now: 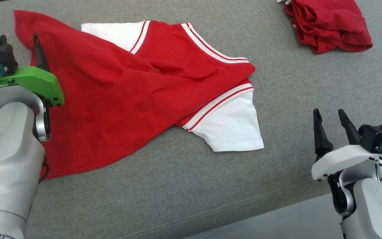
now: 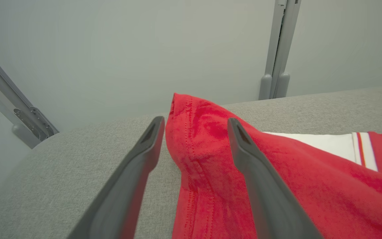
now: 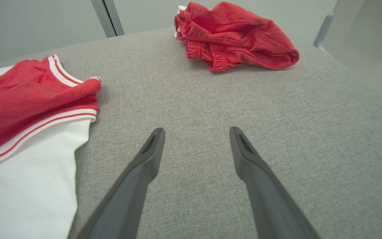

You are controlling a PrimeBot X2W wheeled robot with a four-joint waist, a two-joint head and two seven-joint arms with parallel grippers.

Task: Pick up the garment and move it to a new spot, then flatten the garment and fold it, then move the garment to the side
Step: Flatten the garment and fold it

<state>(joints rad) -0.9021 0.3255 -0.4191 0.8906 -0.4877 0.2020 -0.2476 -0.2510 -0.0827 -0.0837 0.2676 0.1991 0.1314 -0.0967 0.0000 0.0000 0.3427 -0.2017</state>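
The left jaws stand spread, with a raised hem corner (image 2: 194, 139) of the garment (image 1: 118, 99) between them, apparently unpinched. The right jaws, likewise spread, hover over bare surface (image 1: 211, 186) beside the garment's white sleeve (image 1: 234, 126). A shallow bite could let the hem slip and bunch the twisted body further. Open room lies past that sleeve. The surface's front edge runs near the garment, and a red bundle (image 1: 330, 26) lies well apart.

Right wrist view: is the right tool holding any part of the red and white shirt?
No, the right tool stands open over the bare grey cushion, and the shirt lies apart at that view's left.
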